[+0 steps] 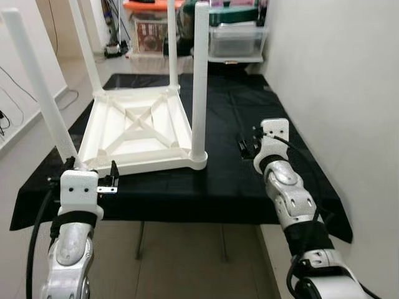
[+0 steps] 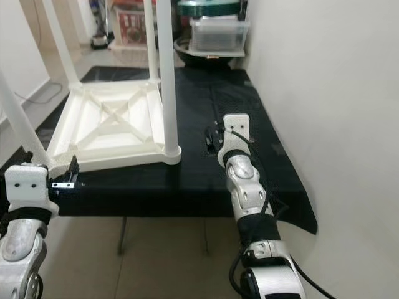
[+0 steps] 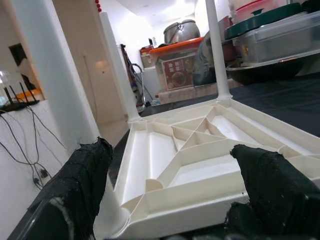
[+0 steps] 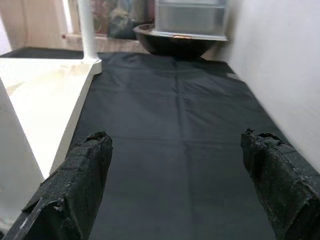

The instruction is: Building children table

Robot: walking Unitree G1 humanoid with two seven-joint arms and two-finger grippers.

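Observation:
A white children's table (image 1: 140, 128) lies upside down on a black cloth (image 1: 249, 93), its ribbed underside facing up and its legs standing upright. My left gripper (image 1: 91, 167) is open at the table's near left corner, beside the near left leg (image 1: 38, 87). In the left wrist view its fingers (image 3: 85, 175) stand either side of the tabletop's near edge (image 3: 190, 205), gripping nothing. My right gripper (image 1: 248, 143) is open low over bare cloth, to the right of the near right leg (image 1: 200, 81). The right wrist view shows its fingers (image 4: 80, 175) spread apart with only cloth between them.
A white wall (image 1: 336, 75) runs close along the right side. Clear plastic bins (image 1: 234, 37) and an orange-lidded box (image 1: 149, 28) stand past the far end. The cloth's front edge (image 1: 187, 215) hangs over open floor. Cables (image 1: 19, 87) trail along the left wall.

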